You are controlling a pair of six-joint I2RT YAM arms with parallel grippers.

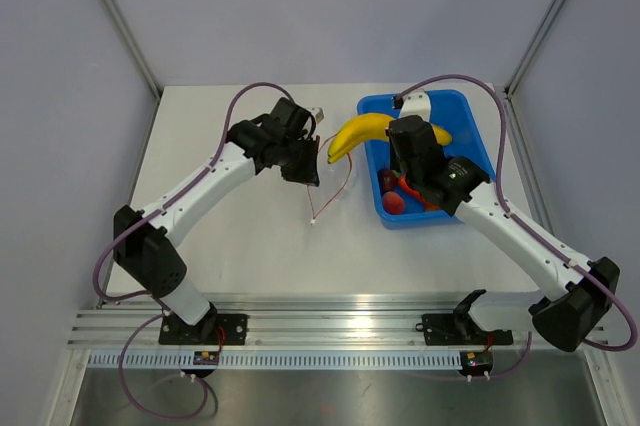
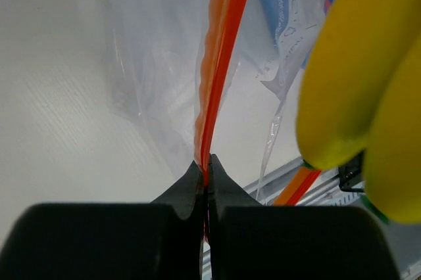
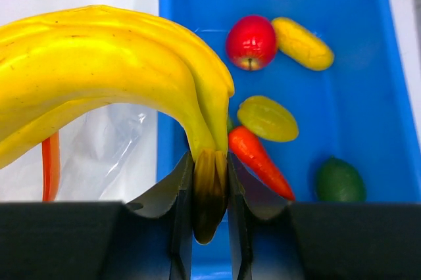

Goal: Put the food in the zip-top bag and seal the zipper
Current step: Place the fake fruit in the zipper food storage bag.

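- While the left gripper (image 2: 206, 173) is pinching the thin orange-red zipper strip (image 2: 223, 50) of the crinkly transparent plastic zip-top bag (image 2: 151, 76), its jaws shut tight on the strip's near end, the bag is being held up just beside the blue plastic bin (image 3: 368, 63).
- The right gripper (image 3: 210, 208) is clamping the dark stem tip of the curved yellow toy banana (image 3: 112, 50), carrying it across the bin's left rim (a red apple (image 3: 251, 42), an orange carrot (image 3: 260, 162) and other toy foods are lying inside).
- The banana's free end is pointing toward the bag, near its mouth but apparently not yet inside.
- Insertion looks to be the step in hand, and the mouth seems barely parted, so the free tip should be leading, aimed between the two sides of the strip and eased in slowly.
- The left gripper should be holding firm so the film is not pushed aside or folded shut.
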